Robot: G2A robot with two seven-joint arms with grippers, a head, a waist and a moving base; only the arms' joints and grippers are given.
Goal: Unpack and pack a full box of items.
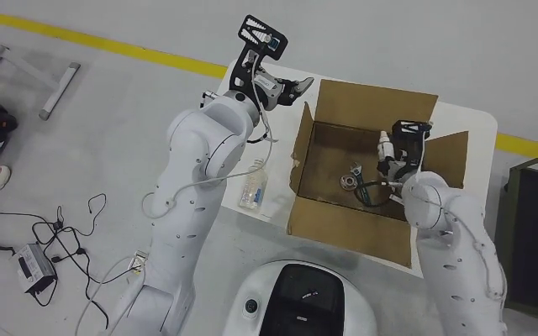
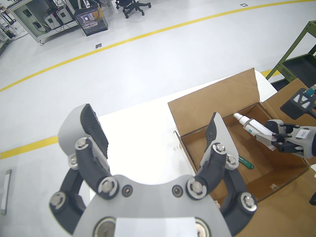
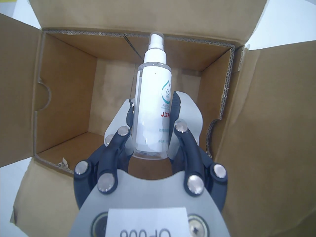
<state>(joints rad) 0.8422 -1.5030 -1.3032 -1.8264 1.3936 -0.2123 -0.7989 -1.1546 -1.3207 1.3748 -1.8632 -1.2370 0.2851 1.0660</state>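
An open cardboard box [image 1: 318, 220] stands on the white table [image 1: 458, 113], its flaps spread out. My right gripper [image 3: 153, 108] is shut on a white spray bottle [image 3: 154, 92], held over the inside of the box [image 3: 66, 80]; from above the bottle [image 1: 385, 149] shows near the box's right wall. The left wrist view shows the same bottle [image 2: 251, 125] in the right gripper [image 2: 263, 134]. On the box floor lie a small metal part [image 1: 346, 179] and a green-handled wrench [image 2: 245, 162]. My left gripper [image 2: 155, 134] hangs open and empty over the table, left of the box [image 2: 222, 99].
A clear bottle [image 1: 252, 186] lies on the table left of the box, near the left arm. A green metal rack [image 2: 296, 57] stands beyond the table's right side. Cables [image 1: 59, 252] trail on the floor at the left.
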